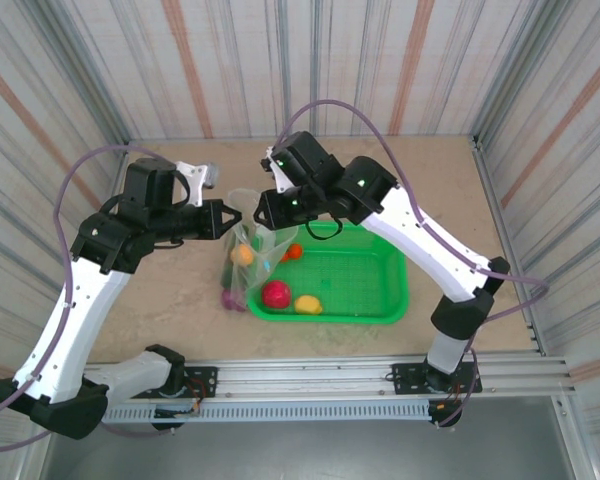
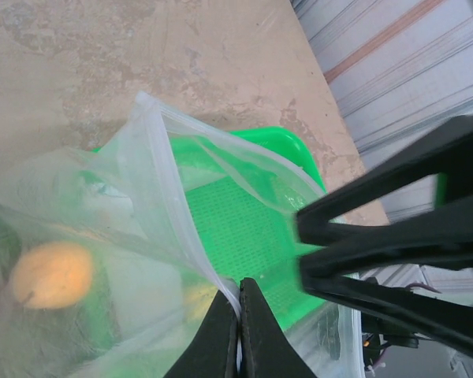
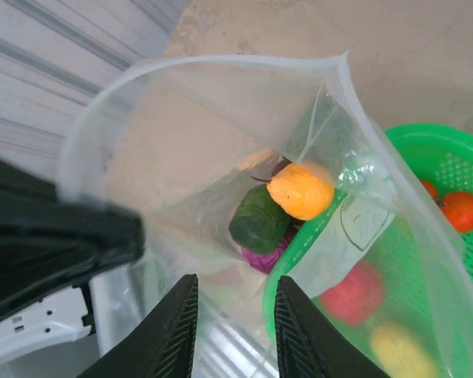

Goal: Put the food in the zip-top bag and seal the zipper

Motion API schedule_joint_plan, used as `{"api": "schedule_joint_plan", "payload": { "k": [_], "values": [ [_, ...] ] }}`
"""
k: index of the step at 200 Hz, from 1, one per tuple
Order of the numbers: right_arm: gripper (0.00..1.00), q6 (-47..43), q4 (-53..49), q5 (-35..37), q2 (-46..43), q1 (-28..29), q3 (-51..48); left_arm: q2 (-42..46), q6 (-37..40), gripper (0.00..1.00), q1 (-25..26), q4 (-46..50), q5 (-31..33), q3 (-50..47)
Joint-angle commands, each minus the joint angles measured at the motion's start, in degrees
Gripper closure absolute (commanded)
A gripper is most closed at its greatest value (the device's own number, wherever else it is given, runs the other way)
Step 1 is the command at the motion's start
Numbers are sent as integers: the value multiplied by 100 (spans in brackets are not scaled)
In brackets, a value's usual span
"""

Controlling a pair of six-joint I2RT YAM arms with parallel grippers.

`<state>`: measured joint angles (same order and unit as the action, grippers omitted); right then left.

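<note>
Arms bent inward over table (image 1: 170, 290), meeting at zip-top bag (image 3: 181, 157) mouth. Left pincer (image 2: 238, 311) pressed together, pinching zipper (image 2: 181, 209); right pincer (image 3: 232, 291) part-spread at opposite rim.

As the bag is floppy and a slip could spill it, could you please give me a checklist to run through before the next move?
1. Left end effector pinching the zipper of the zip-top bag: ok.
2. Bag mouth held open: ok.
3. Right end effector empty, jaws apart over the mouth: ok.
4. Everything bagged: not ok; a red piece, a yellow piece and an orange piece lie in the green basket.
5. Zipper sealed: not ok.
</note>
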<state>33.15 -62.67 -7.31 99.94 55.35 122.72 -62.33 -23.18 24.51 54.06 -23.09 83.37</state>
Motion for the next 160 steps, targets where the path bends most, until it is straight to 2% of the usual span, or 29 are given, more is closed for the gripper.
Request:
{"api": "schedule_joint_plan", "payload": {
  "k": [1,22,82,106,160],
  "values": [
    [63,-198,-306,211,-422,-33,-34,130,172,100,54,54,237,46],
    [56,-251,-167,436,-825,-95,-687,182,230,100,54,143,558,125],
    [39,-219,603,246,-1631,-601,-2971,531,170,100,54,47,1412,-12],
    [33,-259,883,151,-1523,-633,-3445,547,156,100,45,-25,1465,-47],
    [19,-90,1750,-670,-760,-452,-4033,630,156,100,-7,-145,1449,-128]
  ]
}}
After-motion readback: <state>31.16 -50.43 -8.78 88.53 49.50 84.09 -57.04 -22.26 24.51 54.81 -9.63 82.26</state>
